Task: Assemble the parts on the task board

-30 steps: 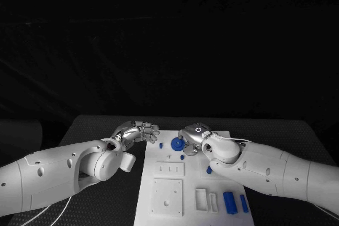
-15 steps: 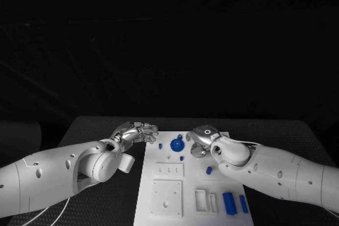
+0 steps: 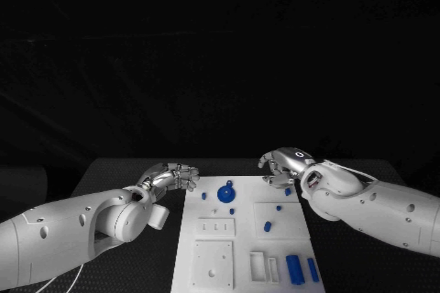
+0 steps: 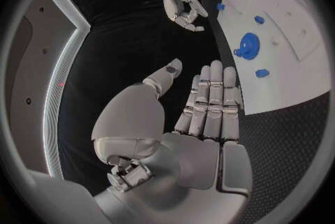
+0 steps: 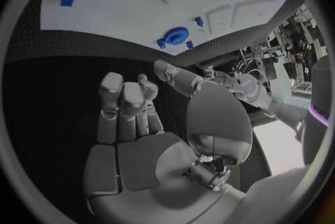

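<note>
A: Task board (image 3: pixel 240 242) sits mid-table on the black table (image 3: pixel 119 169), white plate, long axis running away from the robot. Blue gear (image 3: pixel 226 193) lies flat near its far end, a small blue piece touching its far edge

B: other parts?

A: small blue peg (image 3: pixel 203 196) just left of the gear, another (image 3: pixel 232 211) just nearer than it. Two blue pieces (image 3: pixel 267 227) mid-board on the right side. Two longer blue bars (image 3: pixel 294 269) near the close right corner, side by side. White rectangular plate (image 3: pixel 213 260) at the near left of the board

B: left hand?

A: left hand (image 3: pixel 174 176) is off the board's far-left corner, over the table. Left wrist view has its fingers (image 4: pixel 213 101) straight and pressed together, thumb set apart, palm bare. Holding nothing

B: right?

A: right hand (image 3: pixel 282 164) is at the board's far-right corner, above it, clear of the gear. Right wrist view shows its fingers (image 5: pixel 125 101) curled in toward the palm, thumb out to the side, nothing in them. Same hand seen from the left wrist camera (image 4: pixel 183 3): fingers bent, loosely bunched, empty

B: any contact with parts?

A: none visible. Both hands well apart from each other, gear between them on the board
</note>
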